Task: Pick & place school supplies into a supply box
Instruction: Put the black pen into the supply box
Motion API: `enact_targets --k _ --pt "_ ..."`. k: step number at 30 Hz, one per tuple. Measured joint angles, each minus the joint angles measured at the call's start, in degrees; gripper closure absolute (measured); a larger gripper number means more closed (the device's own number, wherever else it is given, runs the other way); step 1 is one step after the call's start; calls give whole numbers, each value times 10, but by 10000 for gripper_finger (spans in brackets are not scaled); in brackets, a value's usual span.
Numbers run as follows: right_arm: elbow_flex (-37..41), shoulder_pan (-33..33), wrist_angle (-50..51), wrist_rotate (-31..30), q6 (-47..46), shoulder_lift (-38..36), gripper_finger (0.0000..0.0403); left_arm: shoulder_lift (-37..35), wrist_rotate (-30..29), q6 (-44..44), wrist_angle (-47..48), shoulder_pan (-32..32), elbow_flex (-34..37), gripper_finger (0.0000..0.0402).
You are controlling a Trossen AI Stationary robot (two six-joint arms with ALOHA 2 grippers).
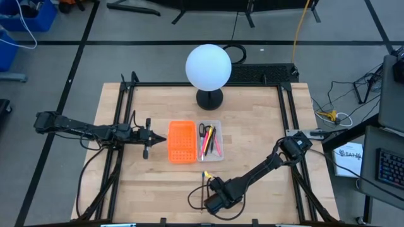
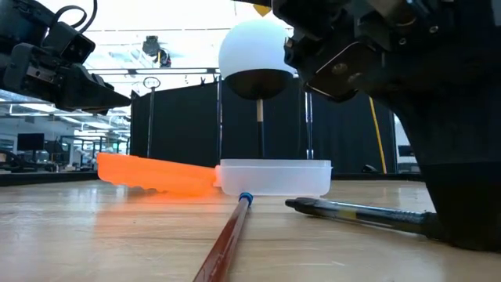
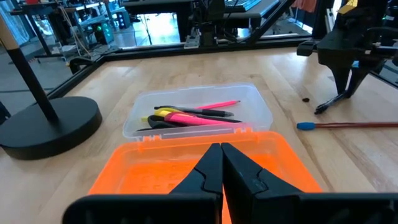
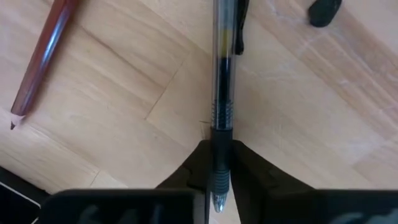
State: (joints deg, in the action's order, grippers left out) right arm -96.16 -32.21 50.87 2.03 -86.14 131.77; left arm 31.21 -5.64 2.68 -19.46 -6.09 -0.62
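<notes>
The clear supply box (image 1: 212, 140) (image 3: 199, 115) lies mid-table and holds black-handled scissors (image 1: 202, 131) and pink, yellow and black pens (image 3: 189, 116). The orange perforated piece (image 1: 182, 142) lies against its left side. My right gripper (image 1: 214, 190) (image 4: 222, 177) is near the table's near edge, shut on a clear pen with a black grip (image 4: 222, 74) (image 2: 352, 211). A red-brown pencil with a blue end (image 2: 233, 229) (image 4: 43, 56) lies on the wood beside it. My left gripper (image 1: 149, 136) (image 3: 221, 163) hovers shut just left of the orange piece, touching nothing. My right gripper pinches the pen between its two fingers (image 4: 198, 168) at the black grip near the writing tip (image 4: 219, 149). The fingers come from above, pointing down, one on either side of the barrel. The pen slants low, its other end (image 2: 293, 204) on the table.
A lamp with a white globe (image 1: 208, 66) and a round black base (image 1: 209, 99) (image 3: 50, 124) stands just beyond the box. Black frame rails (image 1: 120, 126) run along the table's left and right sides. A small black bit (image 4: 323, 12) lies on the wood near the pen.
</notes>
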Motion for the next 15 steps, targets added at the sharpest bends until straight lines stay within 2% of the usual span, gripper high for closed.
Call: enact_targets --k 6,11,15 --pt "2 -3 -11 -49 -1 -43 376 0 0 1 -1 0 0 394" --pt "6 -7 -24 -162 12 -86 376 0 0 0 2 0 0 394" --pt "3 -13 -45 -205 15 -128 377 0 0 0 5 0 0 394"
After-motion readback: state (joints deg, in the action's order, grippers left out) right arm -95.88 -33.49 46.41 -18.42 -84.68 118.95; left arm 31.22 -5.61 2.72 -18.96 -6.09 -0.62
